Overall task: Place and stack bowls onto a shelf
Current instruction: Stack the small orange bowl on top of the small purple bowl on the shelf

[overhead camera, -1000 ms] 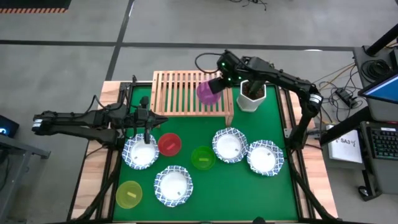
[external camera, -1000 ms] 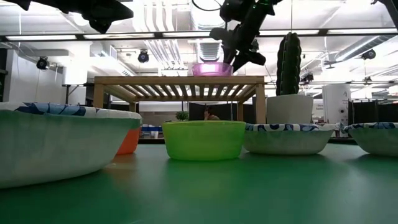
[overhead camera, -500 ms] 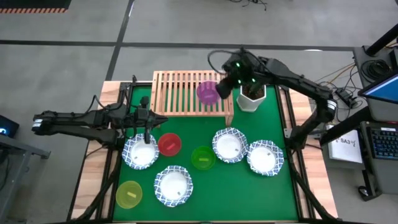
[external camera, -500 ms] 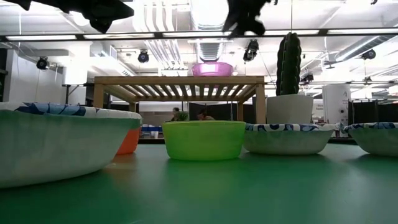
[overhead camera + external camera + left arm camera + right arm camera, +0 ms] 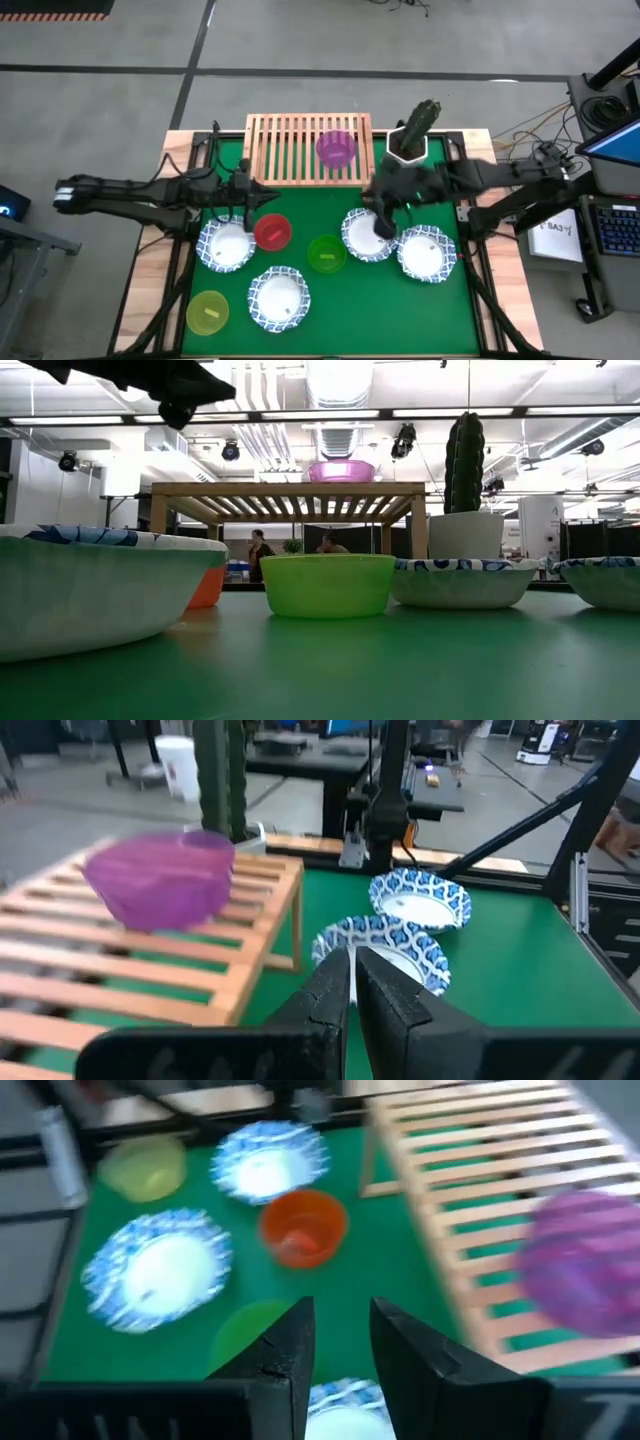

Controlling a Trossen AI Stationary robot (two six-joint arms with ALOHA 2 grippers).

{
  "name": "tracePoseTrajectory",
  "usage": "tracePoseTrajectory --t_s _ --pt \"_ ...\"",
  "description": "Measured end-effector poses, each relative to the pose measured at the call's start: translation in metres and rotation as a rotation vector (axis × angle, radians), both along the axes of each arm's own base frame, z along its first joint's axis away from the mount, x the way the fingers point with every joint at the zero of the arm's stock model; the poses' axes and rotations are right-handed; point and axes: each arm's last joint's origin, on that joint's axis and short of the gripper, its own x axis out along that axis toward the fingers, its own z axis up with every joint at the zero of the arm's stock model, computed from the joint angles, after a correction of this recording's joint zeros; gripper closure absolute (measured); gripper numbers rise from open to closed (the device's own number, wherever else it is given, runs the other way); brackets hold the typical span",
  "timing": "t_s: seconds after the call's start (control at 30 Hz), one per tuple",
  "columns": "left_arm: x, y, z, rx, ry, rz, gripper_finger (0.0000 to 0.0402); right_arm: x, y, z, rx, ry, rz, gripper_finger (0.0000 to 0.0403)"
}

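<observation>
The purple bowl (image 5: 336, 148) stands upright on the slatted top of the light-wood shelf (image 5: 290, 150), near its right end; the low view shows the bowl (image 5: 341, 470) there too. Several white blue-rimmed bowls (image 5: 427, 252) rest on the green mat with the red bowl (image 5: 271, 231), green bowl (image 5: 326, 253) and yellow-green bowl (image 5: 207, 312). My right gripper (image 5: 382, 224) hangs open above one white bowl (image 5: 362, 236), high enough to be out of the low view. My left gripper (image 5: 242, 200) is shut above the mat, between the shelf and the red bowl.
A cactus in a white hexagonal pot (image 5: 408, 148) stands at the shelf's right end. Bare mat lies along the near right corner (image 5: 400, 320). People move in the room behind the table (image 5: 258, 545).
My right gripper has come away from the purple bowl, which stays on the shelf. It rose, then swung toward the table's near side and now hangs over a white bowl. My left gripper has shifted a little toward the right.
</observation>
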Motion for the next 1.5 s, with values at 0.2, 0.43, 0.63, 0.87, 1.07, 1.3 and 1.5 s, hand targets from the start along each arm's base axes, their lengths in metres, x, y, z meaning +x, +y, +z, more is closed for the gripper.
tracePoseTrajectory --t_s 0.2,0.43,0.63,0.87,1.07,1.3,1.5 --pt "0.010 -0.003 -0.009 -0.149 0.039 -0.060 0.0397 -0.013 0.037 -0.040 -0.016 0.015 0.153 0.0326" --pt "0.014 -0.013 -0.029 -0.493 0.219 -0.142 0.0397 -0.022 0.056 -0.073 -0.024 -0.056 0.253 0.0326" --pt "0.024 -0.027 -0.047 -0.672 0.345 -0.118 0.0397 -0.031 0.056 -0.088 -0.061 -0.169 0.303 0.0338" --pt "0.038 -0.043 -0.049 -0.676 0.604 -0.127 0.0397 -0.045 0.050 -0.092 -0.112 -0.247 0.332 0.0344" --pt "0.052 -0.057 -0.050 -0.457 0.890 -0.132 0.0397 -0.058 0.044 -0.090 -0.111 -0.278 0.329 0.0344" --pt "0.073 -0.070 -0.055 -0.277 0.983 -0.181 0.0385 -0.064 0.042 -0.101 -0.130 -0.252 0.340 0.0344" --pt "0.083 -0.071 -0.064 -0.224 1.032 -0.128 0.0331 -0.064 0.042 -0.102 -0.176 -0.247 0.364 0.0344"
